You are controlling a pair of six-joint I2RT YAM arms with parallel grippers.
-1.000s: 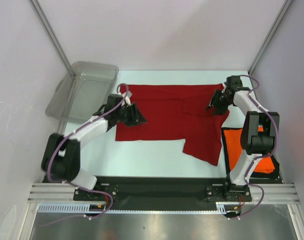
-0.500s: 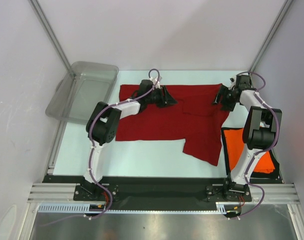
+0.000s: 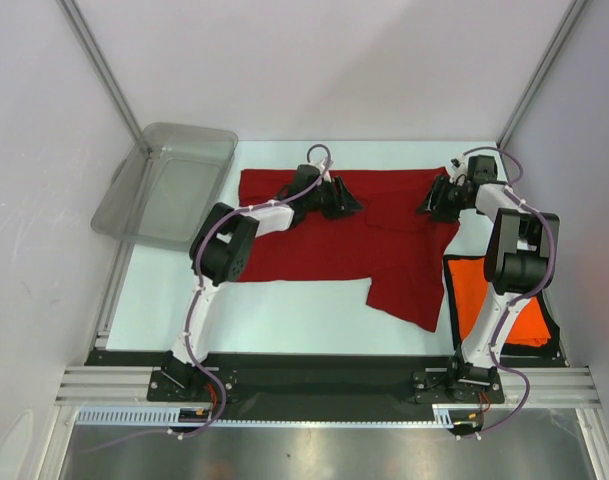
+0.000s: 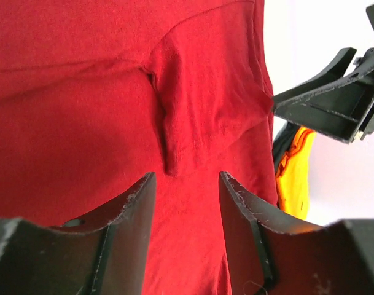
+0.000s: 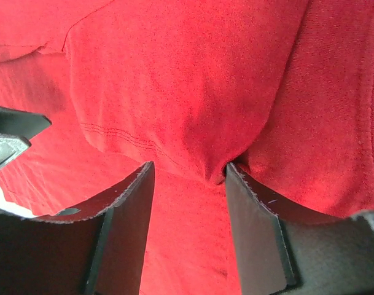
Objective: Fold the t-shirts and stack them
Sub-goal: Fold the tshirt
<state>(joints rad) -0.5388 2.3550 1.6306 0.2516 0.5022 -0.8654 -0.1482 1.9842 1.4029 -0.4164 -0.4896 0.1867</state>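
The dark red t-shirt lies spread across the table's far half, with one part hanging toward the near edge. My left gripper hovers over its top middle, open, with flat red cloth below and a raised fold just ahead of its jaws. My right gripper is over the shirt's far right corner. It is open too, and a bunched sleeve fold touches one fingertip. The orange t-shirt lies folded at the right, partly under the right arm.
A translucent grey tub stands at the far left, on the table's corner. Bare white table shows in front of the shirt. The right gripper's black fingers appear in the left wrist view, close by.
My left arm swung from the red shirt's left edge to its top middle, reaching rightward. The right gripper shifted only slightly toward the far edge.
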